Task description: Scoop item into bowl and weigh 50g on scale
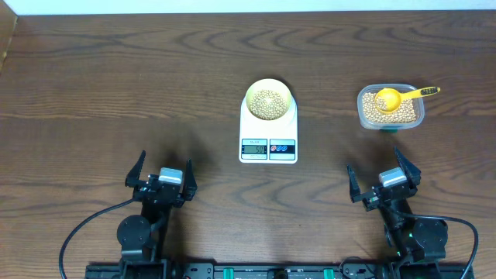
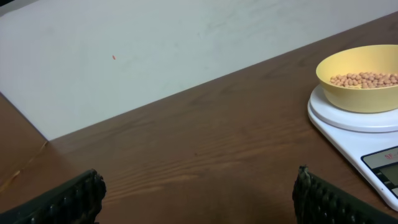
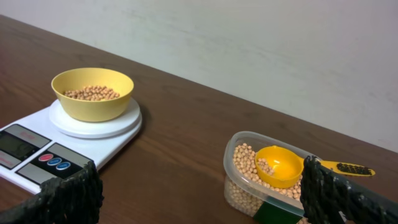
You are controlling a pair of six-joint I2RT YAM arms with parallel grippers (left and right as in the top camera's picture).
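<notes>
On the middle of the wooden table (image 1: 116,77), the white scale (image 1: 268,130) lies with its display and coloured buttons facing the arms. The display is lit, but its digits are too small to read. The pale-yellow bowl (image 3: 93,107) stands upright on the scale's round platform, at the far end of the unit. A shallow layer of tan beans (image 1: 269,103) covers the bowl's bottom.

Right of the scale and well apart from it stands 1 clear plastic tub (image 3: 239,193), partly filled with the same beans. The yellow scoop (image 3: 280,167) lies in this tub, cup upward on the beans, with its handle running out over the tub's right rim.

The 2 arms are at the near edge. The left gripper (image 1: 165,161) has its fingers spread wide over bare table and holds nothing. The right gripper (image 1: 372,159) also has its fingers spread wide and holds nothing, sitting near the tub but not touching it.
</notes>
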